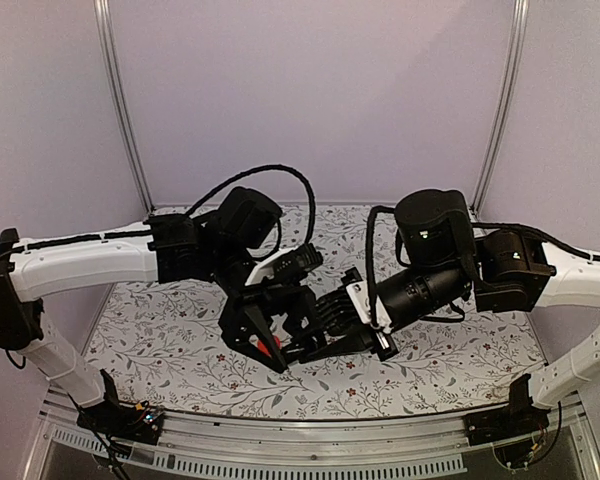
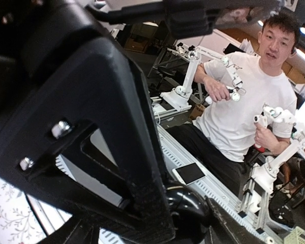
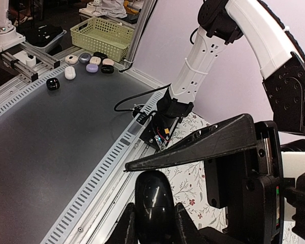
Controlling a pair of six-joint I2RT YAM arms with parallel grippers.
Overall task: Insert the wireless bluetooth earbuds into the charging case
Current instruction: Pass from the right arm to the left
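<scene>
The charging case (image 3: 155, 195) is a glossy black oval, closed, and hangs above the floral cloth. My right gripper (image 3: 155, 213) is shut on it, one fingertip pressed on each flat side. My left gripper (image 2: 190, 223) is open around the same case (image 2: 193, 208), with its big black finger (image 3: 203, 145) just above the case's upper end. From above, both grippers (image 1: 285, 352) (image 1: 318, 340) meet at the table's middle, and the case is lost among the black fingers. A small bright red thing (image 1: 267, 347) shows under the left fingers. I cannot tell whether it lies on the cloth.
The floral cloth (image 1: 430, 370) covers the table, with a metal rail (image 1: 310, 445) along the near edge. Past the table stand another arm's base (image 3: 168, 114), a grey bench with several small cases (image 3: 86, 63), and a green basket (image 3: 101, 30). A phone (image 2: 189, 173) lies on the rail.
</scene>
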